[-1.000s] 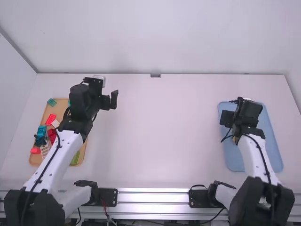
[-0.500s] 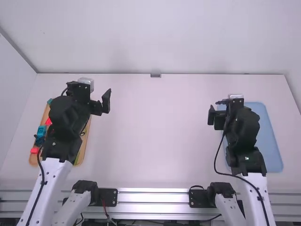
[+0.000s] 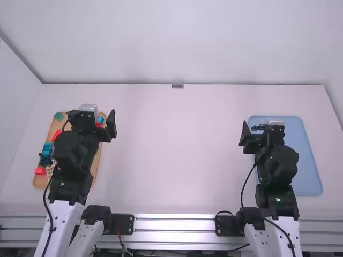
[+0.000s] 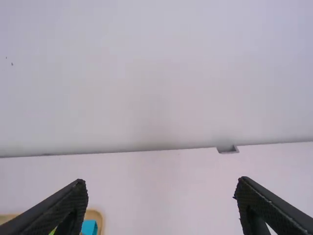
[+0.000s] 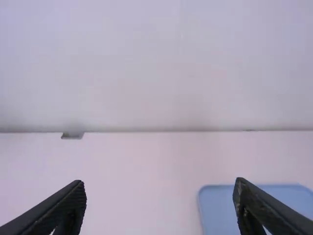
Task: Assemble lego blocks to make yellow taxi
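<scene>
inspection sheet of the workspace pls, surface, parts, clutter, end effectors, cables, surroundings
surface: white table, no damage seen
job's things: loose lego blocks, red and teal among them, in the tan tray on the left, partly hidden by the left arm; no assembled taxi seen; blue tray on the right
clutter: nothing seen
end effectors: left and right both open, nothing between the fingers
cables: black cable on the left arm; black cable on the right arm bows out to its left side
surroundings: white wall behind the table, metal rail along the near edge, small grey fitting at the far edge
</scene>
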`<state>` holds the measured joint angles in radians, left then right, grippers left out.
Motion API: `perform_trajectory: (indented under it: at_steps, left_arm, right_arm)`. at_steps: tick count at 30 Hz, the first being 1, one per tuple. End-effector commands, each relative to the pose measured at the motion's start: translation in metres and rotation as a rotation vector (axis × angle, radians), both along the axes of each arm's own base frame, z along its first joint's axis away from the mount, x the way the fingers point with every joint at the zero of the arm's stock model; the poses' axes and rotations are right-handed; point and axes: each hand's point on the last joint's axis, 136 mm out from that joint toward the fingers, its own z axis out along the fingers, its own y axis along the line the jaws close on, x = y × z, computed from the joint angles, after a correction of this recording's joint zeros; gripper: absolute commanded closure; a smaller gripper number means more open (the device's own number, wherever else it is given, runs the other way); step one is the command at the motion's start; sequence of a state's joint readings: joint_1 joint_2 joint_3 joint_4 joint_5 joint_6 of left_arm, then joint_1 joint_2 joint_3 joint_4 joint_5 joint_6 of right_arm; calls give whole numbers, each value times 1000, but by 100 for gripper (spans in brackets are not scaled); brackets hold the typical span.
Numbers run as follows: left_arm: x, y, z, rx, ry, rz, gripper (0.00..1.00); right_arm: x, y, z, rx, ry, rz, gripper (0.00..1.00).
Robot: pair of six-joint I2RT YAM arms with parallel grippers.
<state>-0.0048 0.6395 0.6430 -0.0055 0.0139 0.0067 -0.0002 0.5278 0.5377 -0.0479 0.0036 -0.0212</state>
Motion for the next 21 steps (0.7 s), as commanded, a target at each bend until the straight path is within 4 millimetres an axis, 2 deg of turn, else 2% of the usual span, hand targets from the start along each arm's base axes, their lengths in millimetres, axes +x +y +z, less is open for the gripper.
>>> perform_trajectory:
  at_steps: [1,11,21]
  left_arm:
    - [-9,4,-6,-5,-15,19,26]
    - [-37,4,-63,-5,-15,19,50]
    - [-50,4,-119,-5,-15,19,72]
  right_arm:
    - [-6,1,-2,21,-40,1,28]
    - [-28,1,-60,21,-52,1,52]
    - [-35,1,-114,21,-52,1,73]
